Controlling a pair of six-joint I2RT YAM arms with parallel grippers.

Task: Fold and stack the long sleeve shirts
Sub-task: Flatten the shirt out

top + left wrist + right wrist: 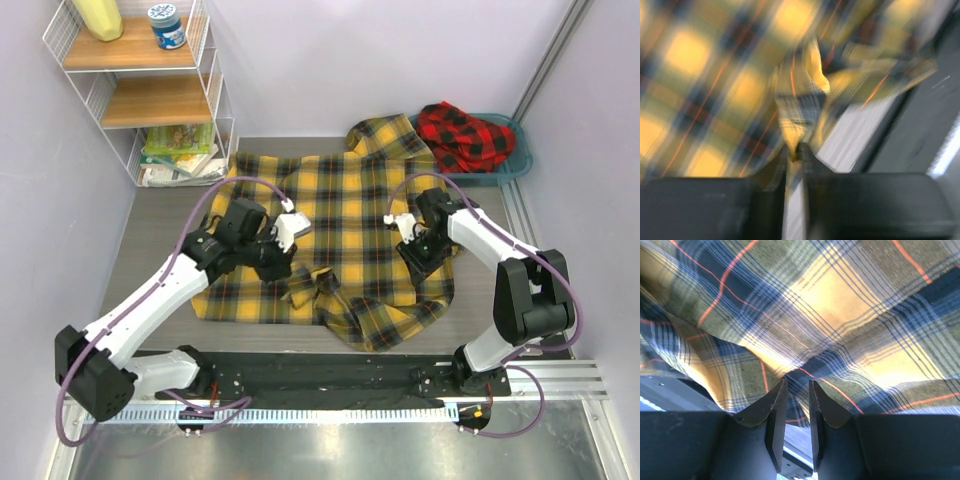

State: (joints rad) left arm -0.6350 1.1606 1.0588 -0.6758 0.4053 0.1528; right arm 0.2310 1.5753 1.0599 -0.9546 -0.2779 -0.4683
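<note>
Left tool [795, 150] looked clamped on a raised ridge of the yellow shirt [345, 200] near its front hem, though that view was blurred. The right tool [796, 385] was part open over the cloth at the shirt's right side. Shirt lay spread on the table [150, 240], near edge rumpled. Grips on opposite sides would probably let both arms carry one edge over evenly for a fold. Red shirt [465, 135] sat bunched in the teal basin [522, 168] at the far right corner, not yet folded.

I work in a lab test booth. Plain lilac walls [400, 60] box in my table [160, 240], a bolted aluminium rail [560, 372] lines its near edge, and a wire shelf [130, 95] stands at the far left corner.
</note>
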